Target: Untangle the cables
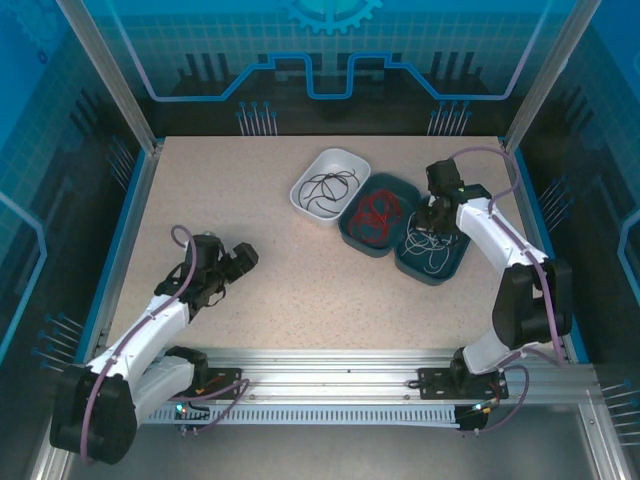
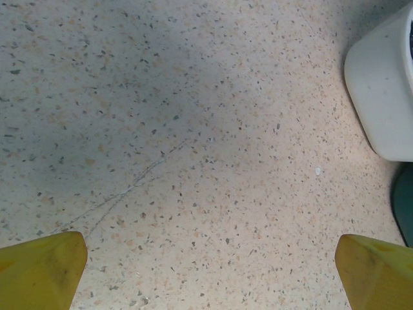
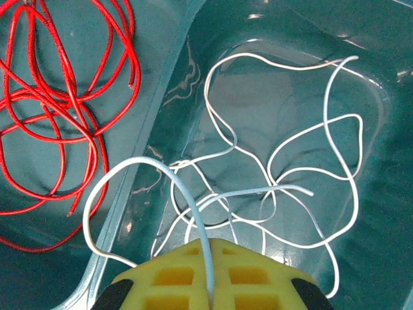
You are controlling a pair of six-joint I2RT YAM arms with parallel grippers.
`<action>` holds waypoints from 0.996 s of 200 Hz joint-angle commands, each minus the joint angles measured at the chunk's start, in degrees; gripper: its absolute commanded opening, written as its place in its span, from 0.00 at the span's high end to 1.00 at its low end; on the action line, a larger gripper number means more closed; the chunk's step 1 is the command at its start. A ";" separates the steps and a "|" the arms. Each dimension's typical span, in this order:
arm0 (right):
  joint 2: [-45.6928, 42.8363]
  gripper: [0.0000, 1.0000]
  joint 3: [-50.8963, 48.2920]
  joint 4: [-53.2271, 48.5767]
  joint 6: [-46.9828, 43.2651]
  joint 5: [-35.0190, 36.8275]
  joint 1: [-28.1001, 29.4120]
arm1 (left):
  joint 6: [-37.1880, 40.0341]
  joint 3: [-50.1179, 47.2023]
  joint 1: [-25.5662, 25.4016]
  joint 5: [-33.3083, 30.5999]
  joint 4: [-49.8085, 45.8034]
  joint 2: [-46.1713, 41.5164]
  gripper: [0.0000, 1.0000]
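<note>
Pincer (image 3: 210, 265) tight on white cable (image 3: 145, 159)

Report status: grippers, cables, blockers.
Left gripper open over table. Right gripper shut on white cable above its bin. Red cable, black cable already apart. Nothing blocking.
</note>
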 commanded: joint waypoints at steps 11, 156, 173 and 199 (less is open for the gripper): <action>2.57 0.98 2.00 0.77 -0.58 -0.20 -1.16 | 2.63 1.77 0.53 2.15 -0.58 0.86 0.01; 7.73 0.83 2.43 -2.57 1.20 3.98 -4.79 | 2.93 2.68 0.53 3.91 -0.28 4.58 0.01; 6.53 0.78 2.22 -2.48 0.79 3.41 -4.50 | 2.85 2.85 0.53 4.12 -0.41 4.62 0.01; 3.70 0.72 2.44 -3.59 0.66 3.79 -3.79 | 2.93 3.08 0.53 3.96 -1.00 4.39 0.01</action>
